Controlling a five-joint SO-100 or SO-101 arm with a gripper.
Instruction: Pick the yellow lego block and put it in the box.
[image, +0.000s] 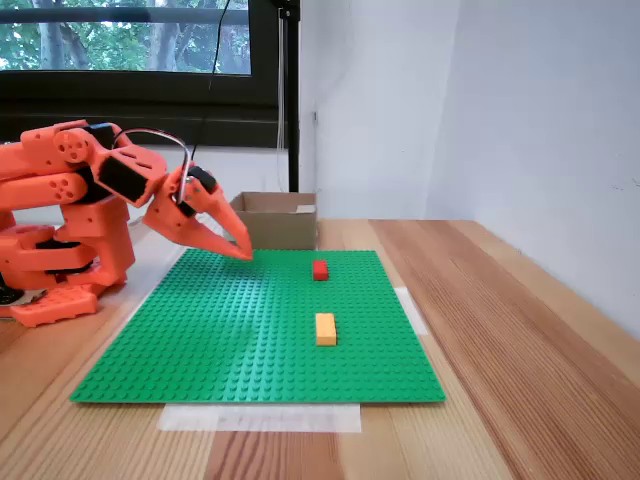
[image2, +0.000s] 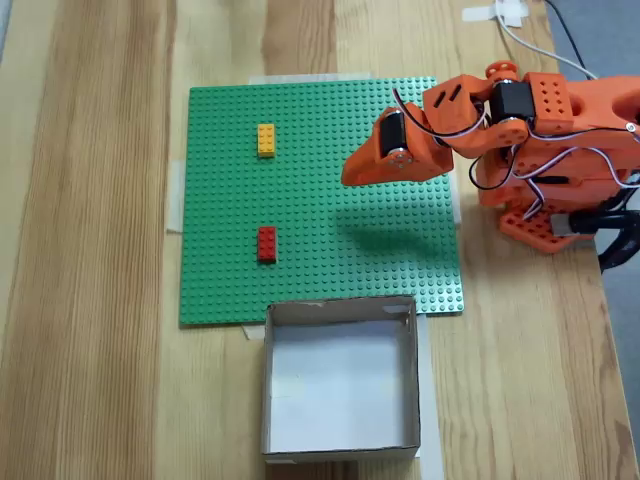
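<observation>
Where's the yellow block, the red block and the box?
yellow lego block (image2: 266, 139), a fixed view, its studded top.
red lego block (image2: 266, 243), same view, its top.
box (image2: 341, 312), same view, its near rim.

baseplate (image2: 320, 270) on table (image2: 90, 250) | yellow lego block (image2: 266, 139) and red brick (image2: 266, 243) on baseplate, well apart | box (image2: 340, 445) just off baseplate edge beside red brick | arm base (image2: 560, 190) on table beside baseplate

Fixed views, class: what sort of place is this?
Probably a hobby or lab desk indoors: a wooden table beside a window, with a small orange arm and a green baseplate.
</observation>
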